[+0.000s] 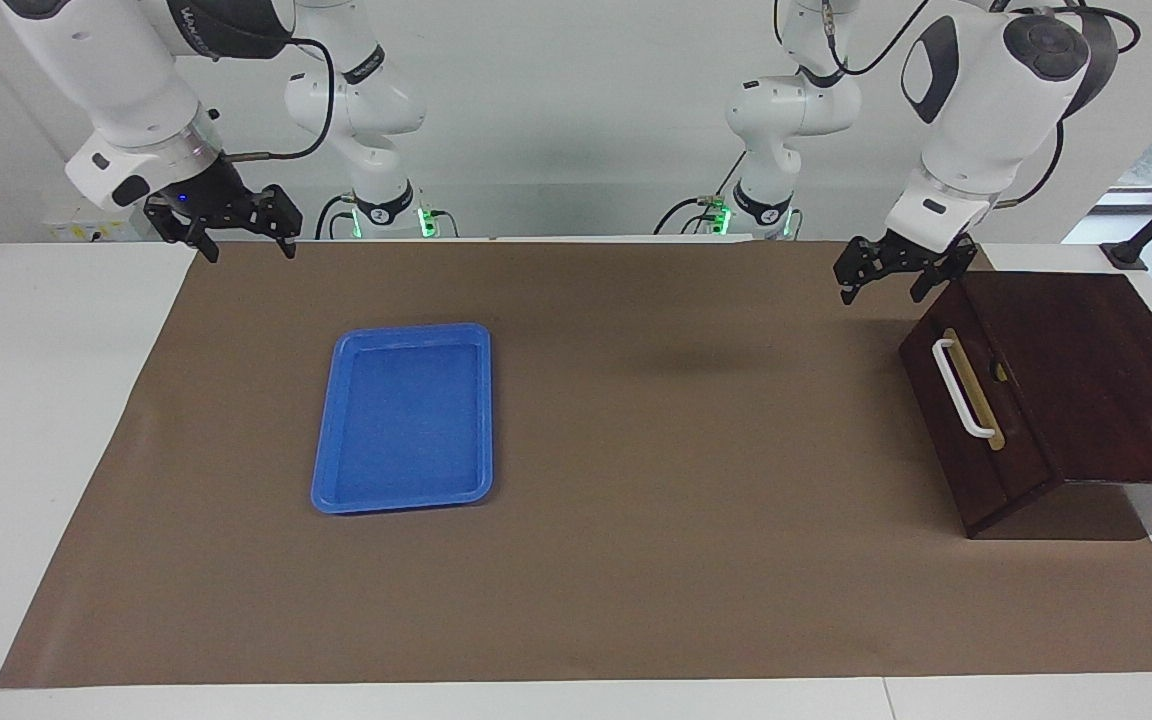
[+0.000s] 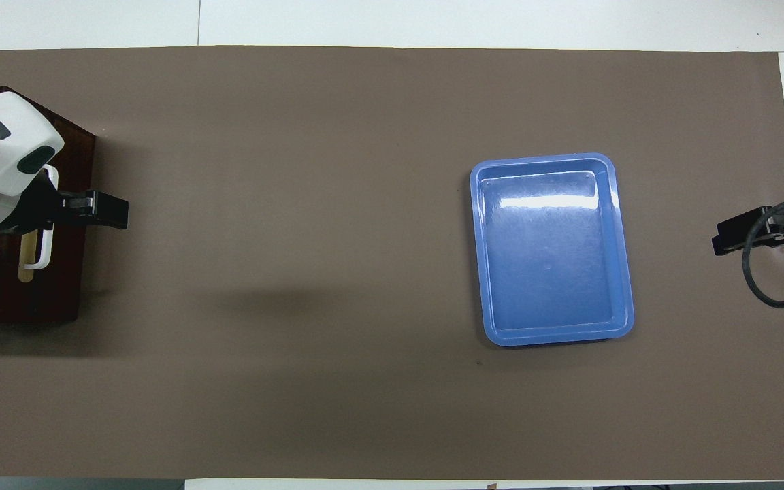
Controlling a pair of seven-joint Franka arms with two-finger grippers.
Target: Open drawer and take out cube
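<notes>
The drawer [image 1: 976, 420] is shut in the dark wooden box at the left arm's end of the table; its white bar handle [image 1: 962, 389] faces the middle of the mat. In the overhead view the left wrist partly covers the drawer [image 2: 65, 286] and its handle [image 2: 43, 252]. The cube is hidden. My left gripper [image 1: 881, 290] hangs open and holds nothing, in the air by the box's corner nearest the robots; the overhead view shows the left gripper [image 2: 103, 209] over the drawer's front edge. My right gripper [image 1: 248, 250] waits open at the mat's edge by its own base, seen from overhead as the right gripper [image 2: 739, 238].
A flat blue tray [image 1: 401, 330] lies on the brown mat toward the right arm's end, with nothing in it; from overhead the tray [image 2: 542, 158] sits apart from both grippers. Bare brown mat [image 1: 686, 450] stretches between tray and box.
</notes>
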